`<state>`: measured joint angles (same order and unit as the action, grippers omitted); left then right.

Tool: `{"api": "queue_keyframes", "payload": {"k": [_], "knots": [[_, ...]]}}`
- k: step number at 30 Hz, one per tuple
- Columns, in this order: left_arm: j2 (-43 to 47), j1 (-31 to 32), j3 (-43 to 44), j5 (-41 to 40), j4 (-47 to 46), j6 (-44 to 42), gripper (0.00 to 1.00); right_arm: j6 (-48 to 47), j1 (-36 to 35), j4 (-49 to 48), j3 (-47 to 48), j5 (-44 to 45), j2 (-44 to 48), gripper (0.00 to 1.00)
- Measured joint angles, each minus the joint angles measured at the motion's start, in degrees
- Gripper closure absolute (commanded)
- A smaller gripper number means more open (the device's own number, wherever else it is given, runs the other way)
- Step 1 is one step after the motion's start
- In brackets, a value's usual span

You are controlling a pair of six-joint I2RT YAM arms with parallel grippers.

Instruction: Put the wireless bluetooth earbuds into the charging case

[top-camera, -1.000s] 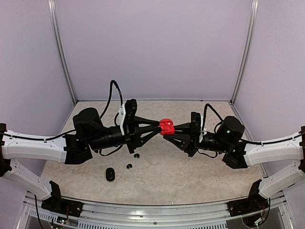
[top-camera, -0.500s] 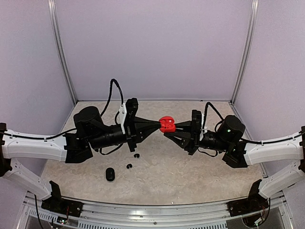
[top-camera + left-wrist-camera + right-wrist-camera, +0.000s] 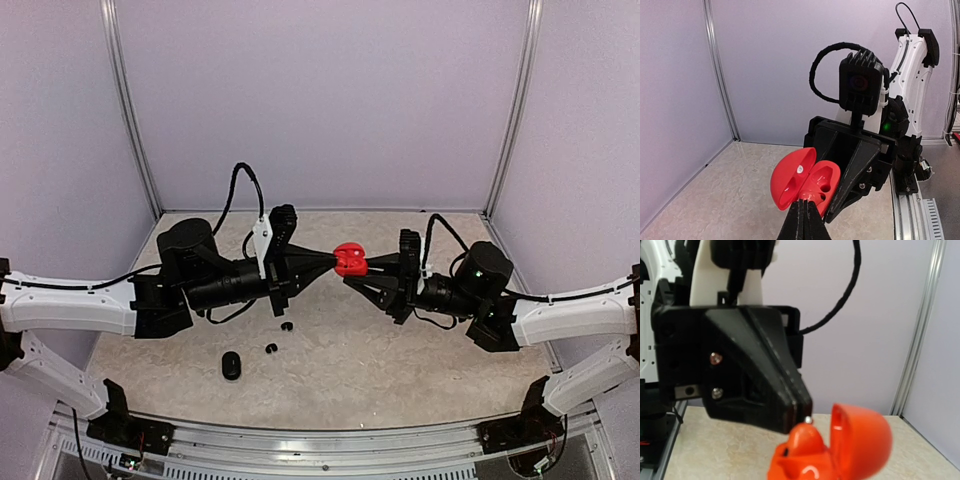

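The red charging case (image 3: 349, 261) is held in mid-air between the two arms, lid open (image 3: 790, 176). My right gripper (image 3: 364, 266) is shut on its base; its own fingers are below the edge of the right wrist view. A red earbud (image 3: 808, 436) sticks up out of the base (image 3: 805, 467), and it also shows in the left wrist view (image 3: 813, 196). My left gripper (image 3: 807, 202) is shut, with its tips against that bud (image 3: 335, 258). A second red bud is not visible. Two black earbuds (image 3: 271, 348) (image 3: 287, 326) lie on the table.
A closed black case (image 3: 231, 365) lies on the table (image 3: 400, 350) near the front left, next to the black buds. Purple walls enclose the table on three sides. A metal rail (image 3: 320, 440) runs along the near edge.
The left gripper's fingers, spread a second ago, have closed at the red case. Both arms and the case have hardly shifted since.
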<state>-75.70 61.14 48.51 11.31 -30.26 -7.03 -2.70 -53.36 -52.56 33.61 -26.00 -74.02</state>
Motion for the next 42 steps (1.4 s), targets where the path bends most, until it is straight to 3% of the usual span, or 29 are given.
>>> {"api": "queue_keyframes", "payload": {"k": [4,9,23,42], "knots": [[1.11,0.02,-0.42,0.24,2.32,-0.83,0.8,-0.55,-0.28,0.98,0.11,-0.94,0.0,0.88],[3.17,0.15,-0.35,0.07,8.2,-3.19,0.74,-1.99,-0.52,4.13,0.61,-2.19,0.0,0.89],[6.54,2.4,3.28,-2.75,24.17,-11.21,0.8,-4.15,-0.52,13.38,1.84,-5.35,0.0,0.89],[5.66,3.19,3.56,-3.98,27.32,-12.79,0.76,-4.92,-0.52,17.25,3.21,-8.22,-0.04,0.89]]}}
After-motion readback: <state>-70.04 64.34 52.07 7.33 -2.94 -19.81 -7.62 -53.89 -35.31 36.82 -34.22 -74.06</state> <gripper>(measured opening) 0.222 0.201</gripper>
